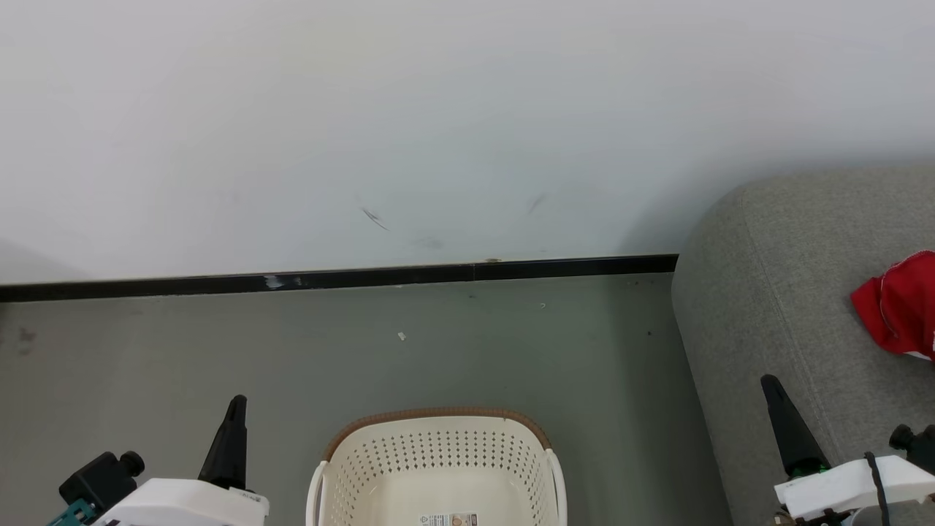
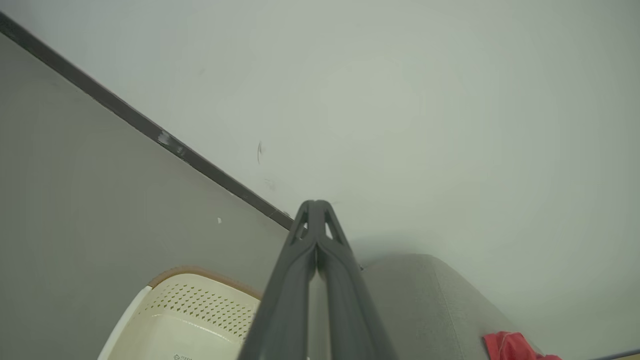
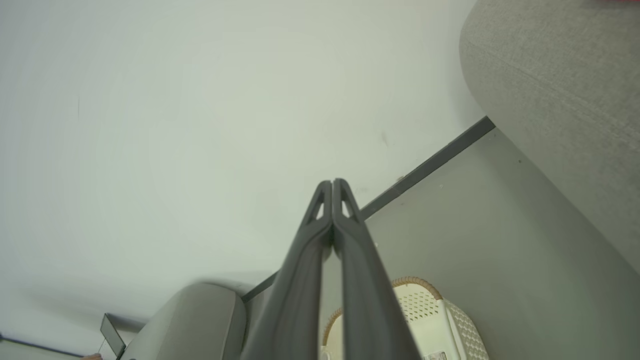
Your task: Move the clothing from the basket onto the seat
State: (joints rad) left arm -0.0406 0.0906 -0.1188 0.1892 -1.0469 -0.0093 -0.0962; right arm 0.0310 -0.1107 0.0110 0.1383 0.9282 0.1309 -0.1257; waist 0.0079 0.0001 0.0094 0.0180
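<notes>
Head view first: the clothing point(image 1: 898, 303) lies on the seat point(image 1: 767, 292), a crumpled red heap with white trim, cut off by the right edge of the picture. With so little of it showing, I can't say which way its long axis runs or where it points. The seat is grey fabric with a rounded corner towards the wall point(image 1: 438, 109), and its side runs from there back towards the robot.

The basket point(image 1: 438, 413) stands on the floor point(image 1: 219, 351) between the two arms, left of the seat and apart from it. Its brown rim curves towards the wall, its handles sit at left and right, and a label point(image 1: 448, 519) shows on its cream bottom. The near part is cropped, so its long axis is unclear.

Left gripper point(image 1: 238, 403) hangs over the floor left of the basket, fingers pressed together on nothing, pointing at the wall. Right gripper point(image 1: 771, 383) is likewise closed and empty, over the front part of the seat, short of the red heap.

A dark baseboard point(image 1: 365, 278) joins the grey-green floor to the scuffed white wall.
</notes>
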